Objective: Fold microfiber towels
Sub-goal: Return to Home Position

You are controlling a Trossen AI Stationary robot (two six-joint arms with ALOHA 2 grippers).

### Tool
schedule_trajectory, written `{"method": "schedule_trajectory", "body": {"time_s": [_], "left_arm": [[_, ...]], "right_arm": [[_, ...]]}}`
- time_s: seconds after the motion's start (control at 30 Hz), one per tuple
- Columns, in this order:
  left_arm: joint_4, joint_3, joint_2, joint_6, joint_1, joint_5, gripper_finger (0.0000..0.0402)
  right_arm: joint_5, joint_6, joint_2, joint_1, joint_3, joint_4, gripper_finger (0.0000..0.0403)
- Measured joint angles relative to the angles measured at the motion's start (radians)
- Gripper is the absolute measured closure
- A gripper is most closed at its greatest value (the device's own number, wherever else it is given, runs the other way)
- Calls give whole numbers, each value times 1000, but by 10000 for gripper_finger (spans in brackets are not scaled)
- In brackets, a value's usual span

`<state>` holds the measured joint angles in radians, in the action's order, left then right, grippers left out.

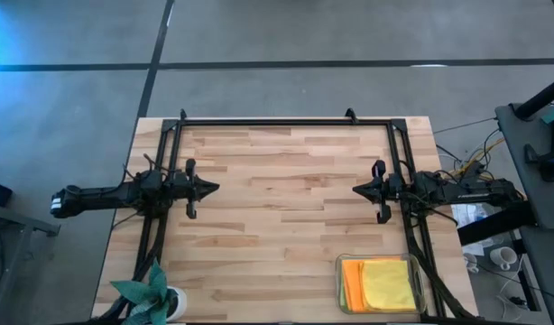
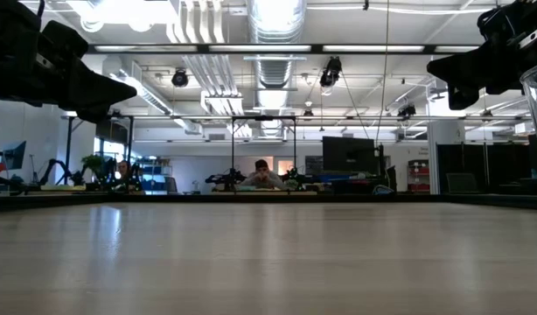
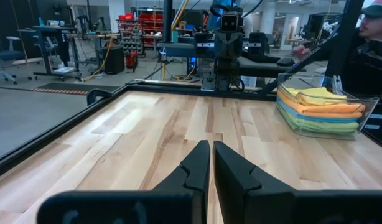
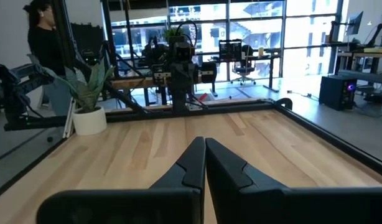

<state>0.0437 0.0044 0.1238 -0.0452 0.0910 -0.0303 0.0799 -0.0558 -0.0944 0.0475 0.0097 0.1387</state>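
The microfiber towels [image 1: 383, 284] lie stacked in a clear plastic tray [image 1: 421, 293] at the table's near right corner, yellow on top with orange beside it; the left wrist view shows the stack [image 3: 320, 107] as yellow, orange, blue and green layers. My left gripper [image 1: 214, 188] hovers level over the table's left side, shut and holding nothing, pointing toward the right edge. My right gripper [image 1: 356, 189] hovers level over the right side, shut and holding nothing, pointing toward the left edge. Both are far from the towels.
A small potted plant [image 1: 151, 293] stands at the near left corner. A black frame [image 1: 286, 121] runs along the far edge and both sides. The wooden tabletop [image 1: 286, 208] lies bare between the grippers. A person [image 4: 45, 43] stands beside the table.
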Motion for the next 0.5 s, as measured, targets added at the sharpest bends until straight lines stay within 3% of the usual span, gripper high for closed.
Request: {"method": "schedule_trajectory", "body": {"time_s": [0.5], "left_arm": [[0,0,0,0,0,0,395]], "right_arm": [[0,8,0,0,0,0,394]]}}
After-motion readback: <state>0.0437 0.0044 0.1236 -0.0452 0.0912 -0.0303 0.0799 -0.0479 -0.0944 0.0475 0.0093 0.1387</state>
